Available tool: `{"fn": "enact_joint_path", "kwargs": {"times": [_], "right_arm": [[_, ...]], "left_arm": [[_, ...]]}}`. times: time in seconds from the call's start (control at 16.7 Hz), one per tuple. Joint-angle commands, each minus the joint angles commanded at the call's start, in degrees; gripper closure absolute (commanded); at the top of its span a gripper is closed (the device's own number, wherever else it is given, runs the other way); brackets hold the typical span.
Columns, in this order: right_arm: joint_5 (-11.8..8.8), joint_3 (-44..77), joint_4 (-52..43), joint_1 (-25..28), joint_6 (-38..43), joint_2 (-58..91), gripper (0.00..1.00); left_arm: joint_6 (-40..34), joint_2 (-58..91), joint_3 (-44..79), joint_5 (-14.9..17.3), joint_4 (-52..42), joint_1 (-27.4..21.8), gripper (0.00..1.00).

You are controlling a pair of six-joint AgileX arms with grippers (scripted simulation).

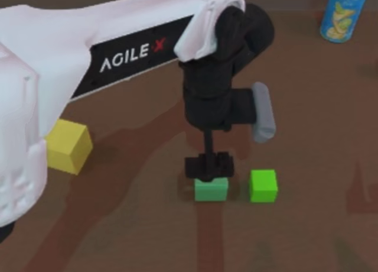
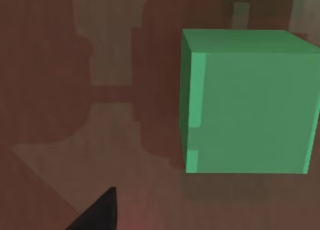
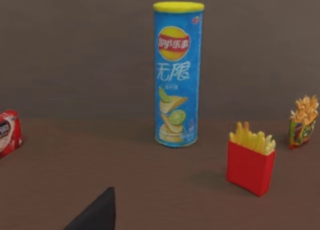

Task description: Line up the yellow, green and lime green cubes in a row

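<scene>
Brown table (image 1: 307, 106): our left end effector (image 1: 208, 167) over green cube (image 1: 211, 189), grip state unclear; lime green cube (image 1: 263, 185) beside, starting row; yellow cube (image 1: 68, 145) far left, awaits.

A blue chip can (image 3: 178, 75) stands upright ahead of my right wrist. A red fries box (image 3: 251, 162), a small snack bag (image 3: 302, 122) and a red packet (image 3: 8, 132) sit around it.

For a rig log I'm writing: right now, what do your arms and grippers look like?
The left arm has a bulky white shell with a black panel reading AGILE in white and X in red. Its wrist is black, with a grey block at its side, ending in the black left gripper. The right arm isn't visible.
</scene>
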Motion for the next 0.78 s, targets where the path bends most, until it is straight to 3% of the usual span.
{"fn": "enact_joint_path", "kwargs": {"times": [0.18, 0.3, 0.78], "right_arm": [[0.0, 0.0, 0.0, 0.0, 0.0, 0.0, 0.00], [0.0, 0.0, 0.0, 0.0, 0.0, 0.0, 0.00], [0.0, 0.0, 0.0, 0.0, 0.0, 0.0, 0.00]], "left_arm": [[-0.9, -0.1, -0.6, 0.0, 0.3, 0.5, 0.00], [-4.0, -1.2, -2.1, -0.1, 1.0, 3.7, 0.00], [-30.9, -8.5, -14.5, -0.9, 5.0, 27.2, 0.00]]}}
